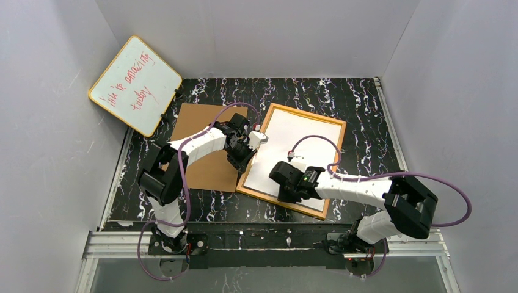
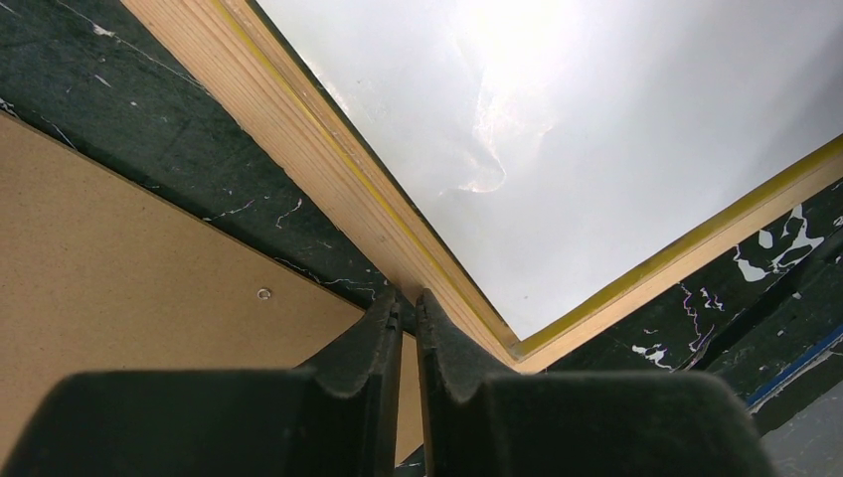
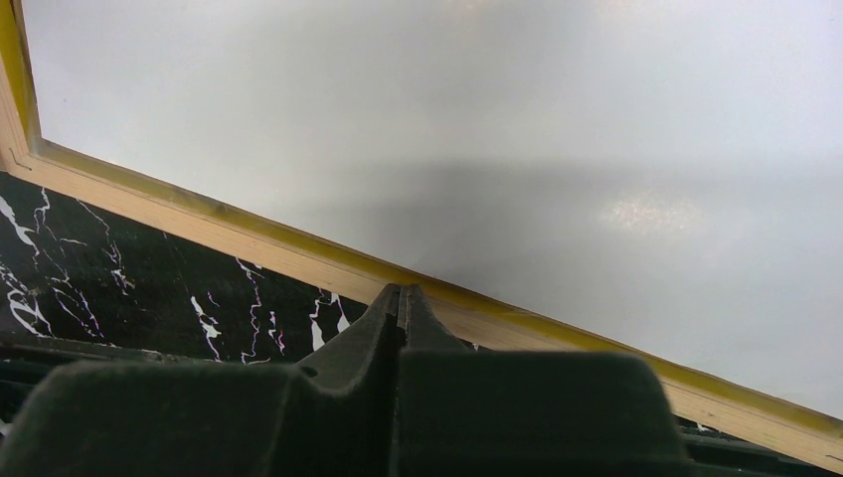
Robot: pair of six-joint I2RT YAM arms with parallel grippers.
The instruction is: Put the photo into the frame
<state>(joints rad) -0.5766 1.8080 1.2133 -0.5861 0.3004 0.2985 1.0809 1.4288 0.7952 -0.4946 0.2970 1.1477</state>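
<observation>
Centrally, the frame (image 1: 305,113) is laid back-up on the desk (image 1: 366,122), and the photo (image 1: 299,152) (white back uppermost) is seated inside it. The left gripper (image 2: 408,296) is set at the frame's left rim, beside a brown board (image 1: 198,122), jaws almost touching, nothing held. The right gripper (image 3: 401,293) is pressed fully together at the near rim, empty.

The photo (image 1: 314,155) lies white side up inside the frame (image 1: 308,114), beside the brown board (image 1: 195,119).
</observation>
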